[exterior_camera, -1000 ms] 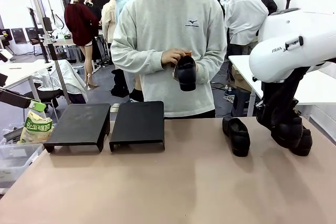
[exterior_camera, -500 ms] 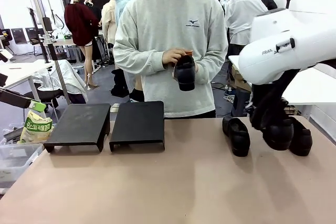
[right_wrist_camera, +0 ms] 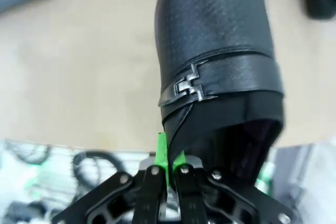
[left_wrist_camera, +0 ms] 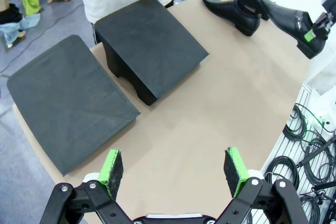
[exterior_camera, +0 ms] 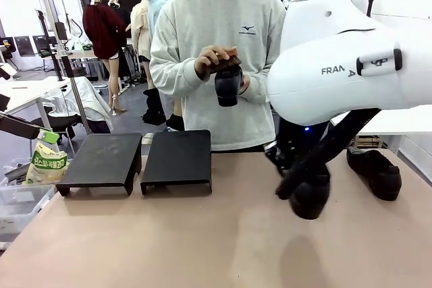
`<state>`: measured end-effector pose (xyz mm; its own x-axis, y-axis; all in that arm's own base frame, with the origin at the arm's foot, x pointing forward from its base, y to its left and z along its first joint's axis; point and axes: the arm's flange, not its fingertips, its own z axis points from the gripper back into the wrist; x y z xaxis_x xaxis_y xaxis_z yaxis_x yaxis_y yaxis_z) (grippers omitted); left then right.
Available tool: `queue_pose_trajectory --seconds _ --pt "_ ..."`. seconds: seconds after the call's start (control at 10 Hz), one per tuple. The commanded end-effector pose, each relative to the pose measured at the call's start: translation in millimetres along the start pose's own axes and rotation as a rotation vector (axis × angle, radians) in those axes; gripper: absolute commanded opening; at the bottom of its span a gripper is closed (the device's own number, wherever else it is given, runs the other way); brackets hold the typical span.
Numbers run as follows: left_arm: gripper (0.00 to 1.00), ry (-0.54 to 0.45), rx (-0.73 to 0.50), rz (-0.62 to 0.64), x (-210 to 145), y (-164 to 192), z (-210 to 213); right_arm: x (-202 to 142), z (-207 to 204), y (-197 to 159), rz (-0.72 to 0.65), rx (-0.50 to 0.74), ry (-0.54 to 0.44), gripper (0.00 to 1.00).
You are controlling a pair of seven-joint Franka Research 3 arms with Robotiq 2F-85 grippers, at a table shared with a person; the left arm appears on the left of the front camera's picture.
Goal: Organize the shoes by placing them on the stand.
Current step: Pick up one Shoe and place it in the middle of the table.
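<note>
— Pinching what, the right pincer (right_wrist_camera: 168,153)?
— A shoe (right_wrist_camera: 215,51), by its rim, right of centre in the front view. The left pincer (left_wrist_camera: 173,169) is spread. A second shoe (exterior_camera: 374,172) lies on the tabletop (exterior_camera: 169,234), far right.

The right arm (exterior_camera: 337,65) is brought in from the right side of the front view, with its white wrist housing raised close to the camera and its black gripper linkage angled down toward the middle of the table. The right gripper (right_wrist_camera: 168,153) is pinched tight, its green pads (right_wrist_camera: 161,150) pressed together on the thin collar edge of a shoe (right_wrist_camera: 215,51). The left gripper (left_wrist_camera: 176,169) is held above the table and pointed down at it, with its jaws spread wide apart.
</note>
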<state>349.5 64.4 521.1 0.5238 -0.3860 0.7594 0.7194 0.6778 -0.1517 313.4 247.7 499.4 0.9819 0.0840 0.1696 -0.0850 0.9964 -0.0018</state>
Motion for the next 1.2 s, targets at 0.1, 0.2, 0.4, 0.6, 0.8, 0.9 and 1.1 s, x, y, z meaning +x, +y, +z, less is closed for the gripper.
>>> queue_pose_trajectory --seconds 0.1,0.2,0.4,0.6,0.8,0.9,1.1 --pt "1.0 -0.018 -0.018 -0.019 -1.9 2.6 0.1 29.6 -36.4 26.3 0.19 0.184 0.127 0.0" --pt "1.0 -0.018 -0.018 -0.019 -1.9 2.6 0.1 33.8 -47.3 41.9 0.181 0.178 0.158 0.0" --pt "1.0 -0.018 -0.018 -0.019 -1.9 2.6 0.1 34.1 -61.2 69.4 0.078 0.134 0.193 0.0" --pt "1.0 -0.018 -0.018 -0.019 -1.9 2.6 0.1 40.5 -76.5 79.2 0.021 0.114 0.226 0.0" --pt "1.0 -0.018 -0.018 -0.019 -1.9 2.6 0.1 44.0 -93.2 93.0 -0.036 0.058 0.234 0.0" --pt "1.0 -0.018 -0.018 -0.019 -1.9 2.6 0.1 44.2 -99.2 96.0 -0.02 0.028 0.282 0.0" --pt "1.0 -0.018 -0.018 -0.019 -1.9 2.6 0.1 46.6 -112.0 98.6 0.022 0.02 0.379 0.0"
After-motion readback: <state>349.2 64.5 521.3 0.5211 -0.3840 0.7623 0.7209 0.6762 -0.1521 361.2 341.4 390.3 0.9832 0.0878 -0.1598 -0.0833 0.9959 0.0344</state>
